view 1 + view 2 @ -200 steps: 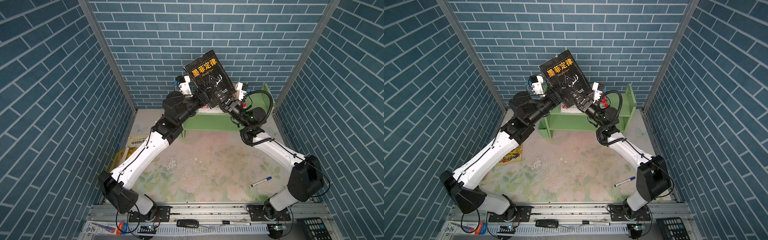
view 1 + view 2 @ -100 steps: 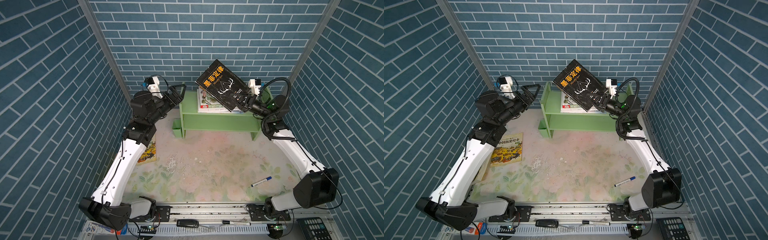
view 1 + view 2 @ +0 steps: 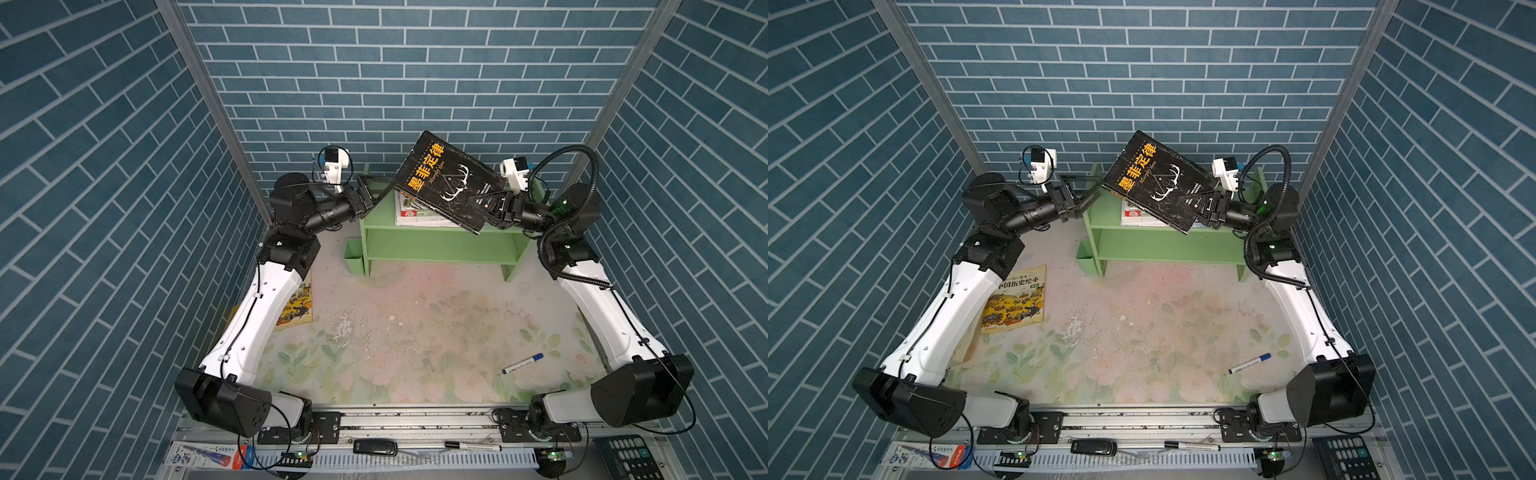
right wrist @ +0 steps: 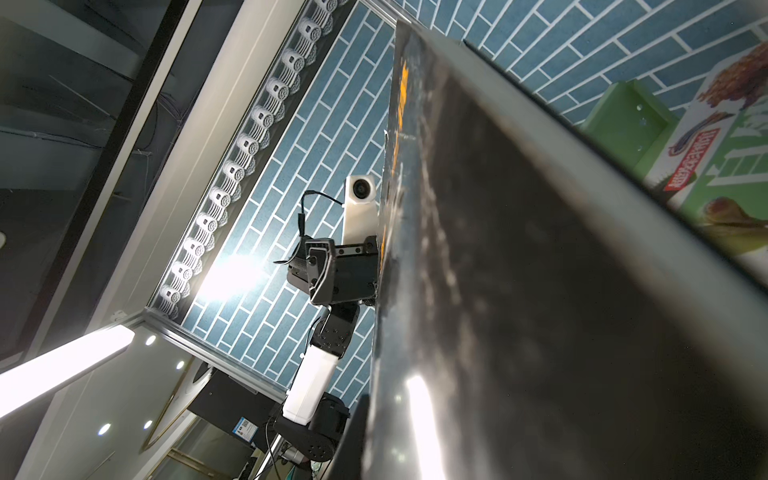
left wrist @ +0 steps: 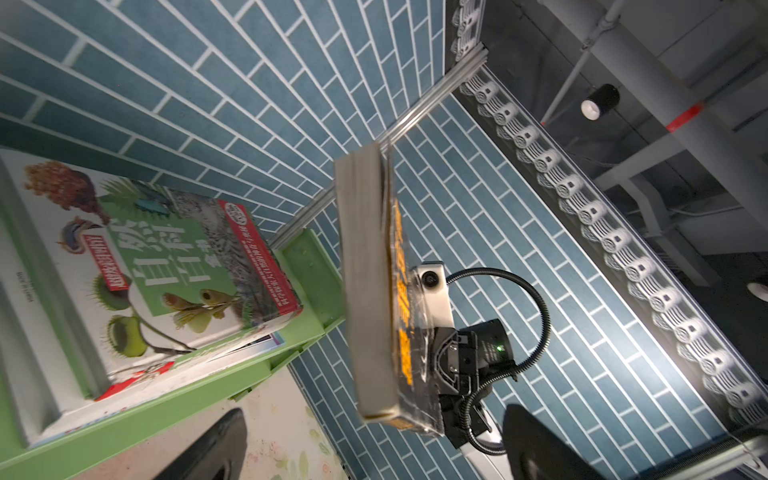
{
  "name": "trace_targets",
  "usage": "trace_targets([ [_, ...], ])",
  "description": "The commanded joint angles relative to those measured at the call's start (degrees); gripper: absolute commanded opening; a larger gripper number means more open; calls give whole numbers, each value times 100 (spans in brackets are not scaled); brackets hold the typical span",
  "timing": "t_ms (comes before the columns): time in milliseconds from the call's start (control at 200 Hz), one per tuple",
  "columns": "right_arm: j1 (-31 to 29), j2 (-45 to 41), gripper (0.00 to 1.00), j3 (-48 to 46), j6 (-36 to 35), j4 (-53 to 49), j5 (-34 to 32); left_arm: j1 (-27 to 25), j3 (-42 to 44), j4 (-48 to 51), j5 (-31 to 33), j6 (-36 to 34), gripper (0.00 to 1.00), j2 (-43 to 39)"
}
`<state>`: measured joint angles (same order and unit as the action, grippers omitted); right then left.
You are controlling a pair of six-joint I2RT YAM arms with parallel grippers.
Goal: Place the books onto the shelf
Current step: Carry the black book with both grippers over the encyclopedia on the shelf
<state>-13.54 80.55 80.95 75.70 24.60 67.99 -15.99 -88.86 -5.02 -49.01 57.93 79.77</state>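
Left wrist view: the black book point(image 5: 368, 286) hangs tilted in the air, page edge toward the camera, just beside the stack on the shelf point(image 5: 286, 353). The green botanical book point(image 5: 178, 266) tops that stack, with other books under it; how many cannot be told.

In both top views the shelf point(image 3: 432, 245) stands at the table's point(image 3: 415, 324) far edge. The right pincer point(image 3: 484, 200) is clamped on the black book's point(image 3: 446, 183) lower corner and holds it slanted above the stack point(image 3: 411, 212) on the top tier, not yet laid down. The left pincer point(image 3: 384, 191) is spread wide and empty, close by the book's opposite corner, over the shelf's left end.

So the job looks a good way along but not finished: several books are shelved, and one is in the air over its place. In a top view the yellow illustrated book point(image 3: 1015, 305) lies flat near the table's left edge, partly under the left arm. A yellowish edge point(image 3: 971, 347) peeps out from beneath that arm; it may be another book, though too much is hidden to say. The marker pen point(image 3: 1249, 363) near the right front corner is no part of the task.

Left to do, by my judgement: set the black book down and fetch whatever lies on the table's left side.
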Motion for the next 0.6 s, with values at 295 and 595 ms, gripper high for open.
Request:
trace_targets([
  [295, -8, 10, 14, 583, 138, 210, 494, -26, -527, 27, -459, -32, 83, 416],
  [595, -8, 218, 15, 910, 114, 108, 596, -235, -949, 215, -639, -107, 63, 686],
])
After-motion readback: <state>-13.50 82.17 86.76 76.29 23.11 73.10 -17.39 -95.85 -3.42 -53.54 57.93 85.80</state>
